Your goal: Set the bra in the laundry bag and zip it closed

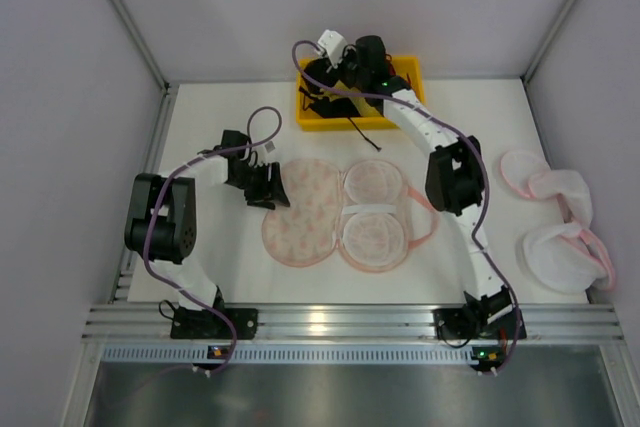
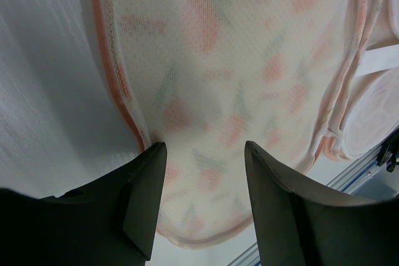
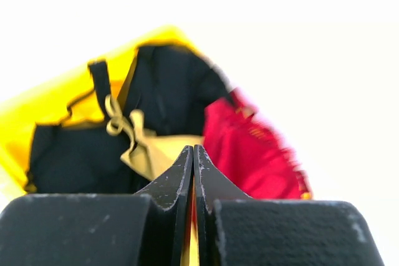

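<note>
**ARM AND HAND STATUS**

The left arm [image 1: 160, 222] is folded at the elbow close to its base, with the forearm directed to the right. The left hand [image 1: 268, 190] is lowered, and its two dark fingers [image 2: 146, 197] stand parted with a clear gap between them. The right arm [image 1: 455, 182] is extended far forward and leans left. The right hand [image 3: 194, 151] is closed, with both fingers pressed together at the tips.

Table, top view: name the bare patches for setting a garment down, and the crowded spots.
Bare: the far-left corner between the yellow plastic bin and the left wall; the far-right corner between bin and white pink-edged bags. Crowded: the middle, under the printed mesh laundry bag.
</note>
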